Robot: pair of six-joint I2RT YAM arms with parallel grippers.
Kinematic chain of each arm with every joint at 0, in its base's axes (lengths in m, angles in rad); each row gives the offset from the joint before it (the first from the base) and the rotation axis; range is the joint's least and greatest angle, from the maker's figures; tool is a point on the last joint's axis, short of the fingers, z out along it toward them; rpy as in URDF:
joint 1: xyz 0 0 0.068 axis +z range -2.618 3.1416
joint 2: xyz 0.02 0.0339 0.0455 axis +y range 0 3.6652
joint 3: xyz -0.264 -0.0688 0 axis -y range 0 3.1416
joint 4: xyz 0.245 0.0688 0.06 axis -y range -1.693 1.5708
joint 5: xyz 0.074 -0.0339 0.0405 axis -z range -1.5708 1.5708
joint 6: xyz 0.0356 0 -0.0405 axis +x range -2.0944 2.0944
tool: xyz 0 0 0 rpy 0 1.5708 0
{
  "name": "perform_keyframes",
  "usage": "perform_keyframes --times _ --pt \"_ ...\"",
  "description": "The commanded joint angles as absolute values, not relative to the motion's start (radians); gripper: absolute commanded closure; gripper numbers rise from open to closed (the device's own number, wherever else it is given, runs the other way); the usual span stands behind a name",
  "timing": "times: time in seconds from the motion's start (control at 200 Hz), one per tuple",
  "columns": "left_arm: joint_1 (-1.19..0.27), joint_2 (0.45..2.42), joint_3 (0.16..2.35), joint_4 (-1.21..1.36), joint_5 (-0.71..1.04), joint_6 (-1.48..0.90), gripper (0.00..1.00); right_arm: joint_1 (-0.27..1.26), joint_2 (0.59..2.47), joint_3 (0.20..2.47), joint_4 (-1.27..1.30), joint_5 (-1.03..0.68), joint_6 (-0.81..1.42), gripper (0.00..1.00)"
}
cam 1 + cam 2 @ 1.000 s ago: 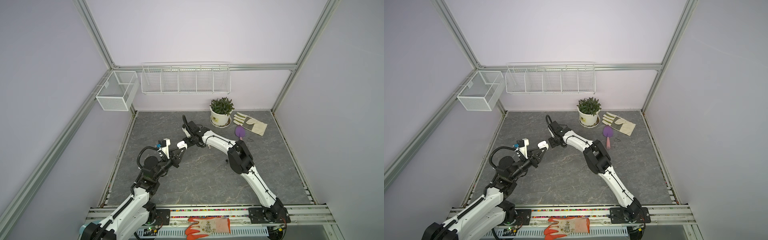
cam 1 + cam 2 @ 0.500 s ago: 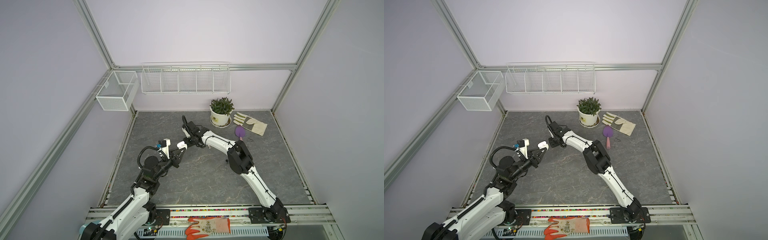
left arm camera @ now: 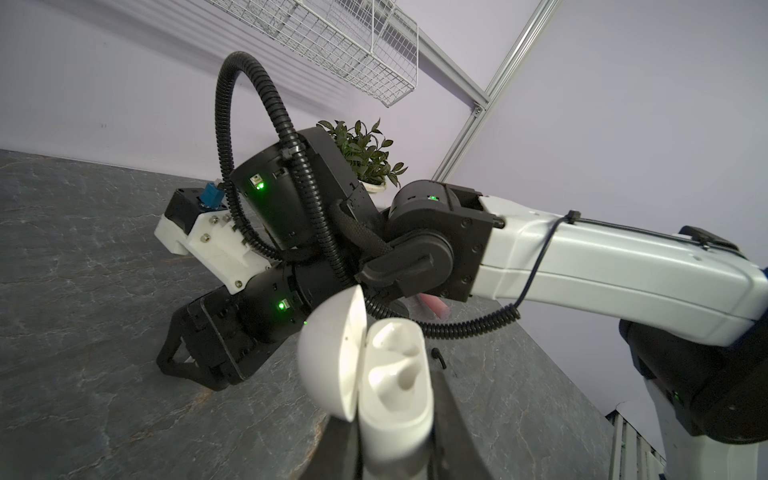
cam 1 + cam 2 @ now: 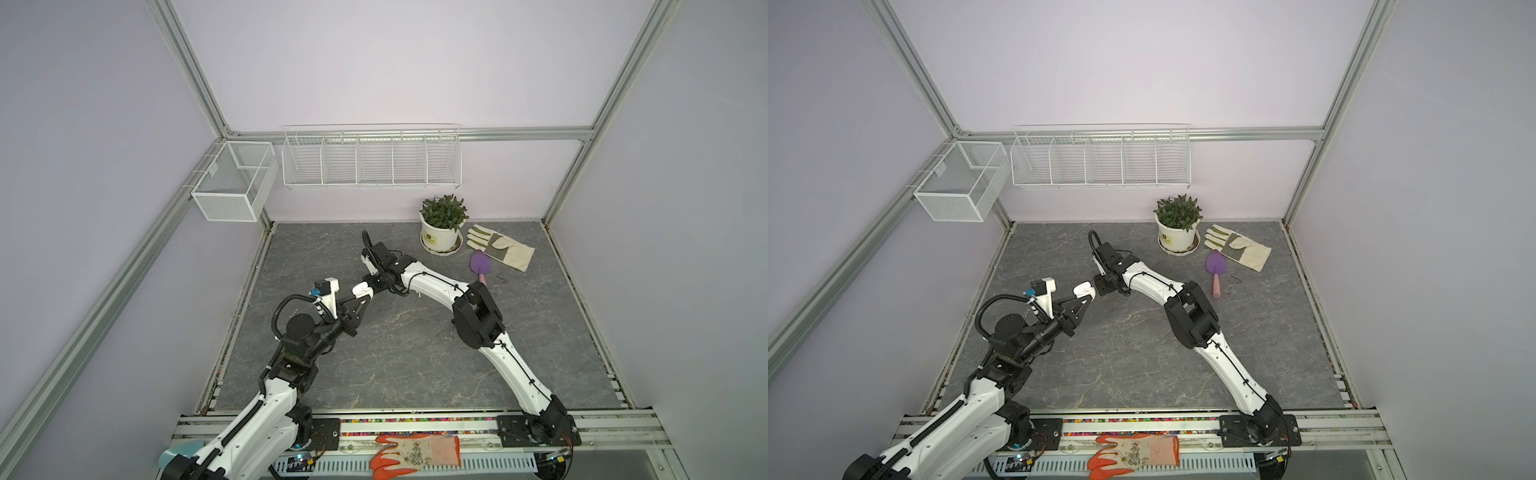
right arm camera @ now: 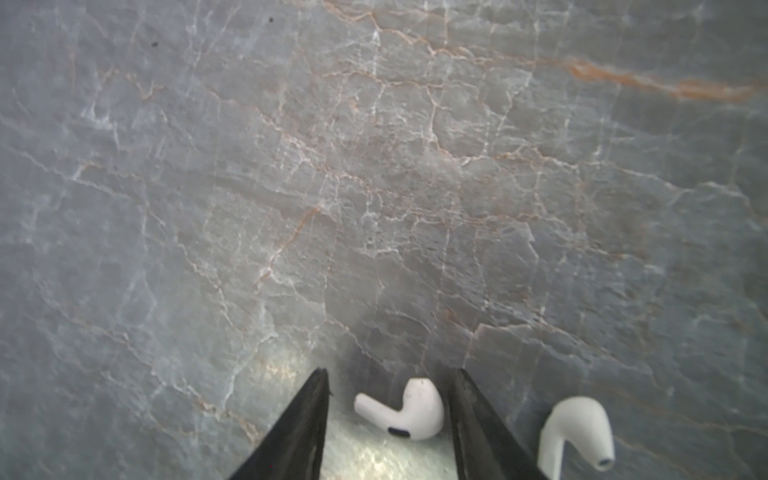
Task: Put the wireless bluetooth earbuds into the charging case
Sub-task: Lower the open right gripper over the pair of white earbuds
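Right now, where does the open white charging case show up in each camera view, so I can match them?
In both top views: the charging case sits left of centre, where the two arms' tips meet.
Left wrist view: close to the camera, lid open, held in the left gripper.
Right wrist view: not in it.
Shared landmark: the potted plant, beyond the case in both top views and the left wrist view.

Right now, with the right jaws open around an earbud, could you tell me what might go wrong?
The white earbud lies between the jaws of the right gripper, nearly against one; closing may flick it away or grip it askew. The second earbud just outside that jaw could get knocked. The open charging case in the left gripper might tilt.
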State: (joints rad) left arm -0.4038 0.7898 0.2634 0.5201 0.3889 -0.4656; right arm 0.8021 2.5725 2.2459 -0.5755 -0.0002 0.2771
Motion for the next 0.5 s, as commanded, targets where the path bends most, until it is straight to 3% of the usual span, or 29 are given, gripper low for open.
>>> perform_keyframes --times 0.0,0.495 --pt "-0.398 0.774 0.259 0.512 0.376 -0.455 1.0 0.801 2.62 2.278 -0.6 0.044 0.309 0.49" --pt "-0.399 0.759 0.253 0.5 0.365 -0.454 1.0 0.844 2.634 2.294 -0.662 0.19 0.219 0.54"
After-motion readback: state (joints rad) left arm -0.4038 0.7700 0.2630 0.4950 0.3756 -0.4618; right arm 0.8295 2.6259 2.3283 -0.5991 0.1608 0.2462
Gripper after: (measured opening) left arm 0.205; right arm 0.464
